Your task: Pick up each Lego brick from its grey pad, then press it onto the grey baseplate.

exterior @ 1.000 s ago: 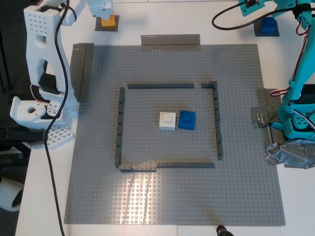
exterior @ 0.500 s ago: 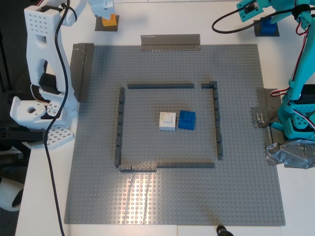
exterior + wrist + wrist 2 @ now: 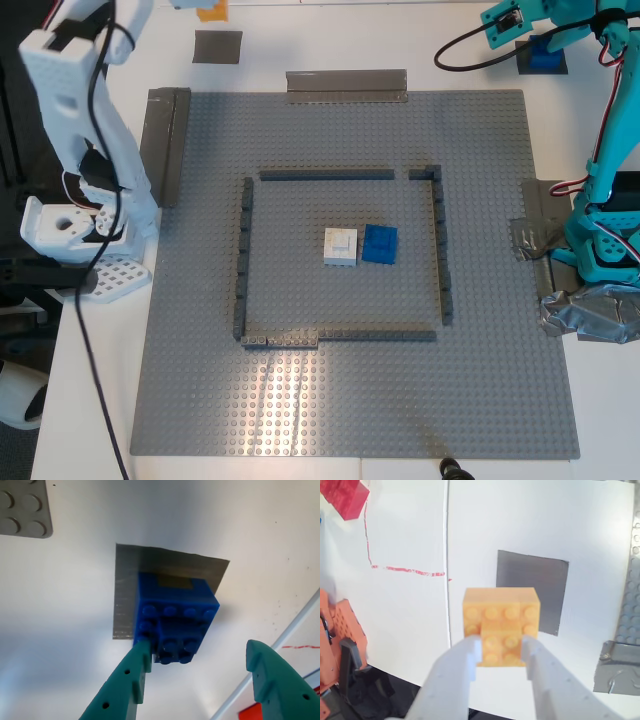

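My second gripper [image 3: 502, 650], white, is shut on the orange brick [image 3: 501, 625] and holds it above its bare grey pad [image 3: 532, 590]. In the exterior view the orange brick [image 3: 211, 11] is at the top edge, above the empty pad [image 3: 217, 46]. My first gripper [image 3: 197, 672], teal, is open over the blue brick [image 3: 175, 625], which sits on its grey pad [image 3: 125, 595]; one finger [image 3: 131, 680] is at the brick's corner. That blue brick [image 3: 545, 56] is at the exterior view's top right. The grey baseplate [image 3: 300, 400] fills the middle.
A white brick [image 3: 340, 246] and a second blue brick [image 3: 379, 243] sit side by side inside the dark brick outline [image 3: 242, 250]. Grey tape strips [image 3: 347, 85] lie along the plate's edges. The arm bases stand on either side of the plate: white [image 3: 80, 240], teal [image 3: 605, 240].
My second gripper has lifted the orange brick off its pad toward the exterior view's top edge, leaving the pad bare. The teal arm shifted slightly over the blue brick.
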Motion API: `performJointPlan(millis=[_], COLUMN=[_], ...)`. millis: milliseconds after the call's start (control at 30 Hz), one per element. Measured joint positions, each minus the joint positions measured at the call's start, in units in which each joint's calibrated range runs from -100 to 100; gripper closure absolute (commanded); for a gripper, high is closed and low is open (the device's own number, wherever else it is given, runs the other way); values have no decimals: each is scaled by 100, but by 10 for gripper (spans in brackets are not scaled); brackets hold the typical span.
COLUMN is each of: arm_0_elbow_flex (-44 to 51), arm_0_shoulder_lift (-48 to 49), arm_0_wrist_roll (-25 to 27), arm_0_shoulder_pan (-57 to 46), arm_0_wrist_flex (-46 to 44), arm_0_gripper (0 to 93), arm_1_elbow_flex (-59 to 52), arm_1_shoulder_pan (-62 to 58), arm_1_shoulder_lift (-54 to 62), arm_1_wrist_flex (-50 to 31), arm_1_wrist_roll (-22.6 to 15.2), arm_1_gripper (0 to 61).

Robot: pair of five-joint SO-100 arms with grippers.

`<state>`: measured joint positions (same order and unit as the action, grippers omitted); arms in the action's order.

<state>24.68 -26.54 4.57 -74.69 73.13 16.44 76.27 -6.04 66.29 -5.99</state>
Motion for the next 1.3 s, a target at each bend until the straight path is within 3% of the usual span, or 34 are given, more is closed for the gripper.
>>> performJointPlan(millis=[333,500,800,967,1167,1300], arm_0_elbow_flex=[0,0,10,293,878,946], arm_0_shoulder_lift=[-8,0,0,186,1124,1716], arm_0_wrist_roll=[-52,-89,-99,-84,-84,-73], arm_0_shoulder_pan=[0,0,7,44,429,784], arm_0_wrist_flex=[0,0,9,826,2191,2591], arm_0_gripper=[870,927,927,927,927,927], arm_1_elbow_flex=[-1963,-2418,-3037,-3520,-3781,-4130], arm_1_shoulder_pan=[-773,-1482,-3055,-4091,-5291,-6045], arm_1_shoulder_lift=[2211,3126,4188,4629,4879,4948], arm_1_wrist_flex=[716,1279,2180,2454,2558,2357], arm_1_wrist_roll=[205,410,728,782,743,689], arm_1_gripper=[612,612,612,612,612,612])
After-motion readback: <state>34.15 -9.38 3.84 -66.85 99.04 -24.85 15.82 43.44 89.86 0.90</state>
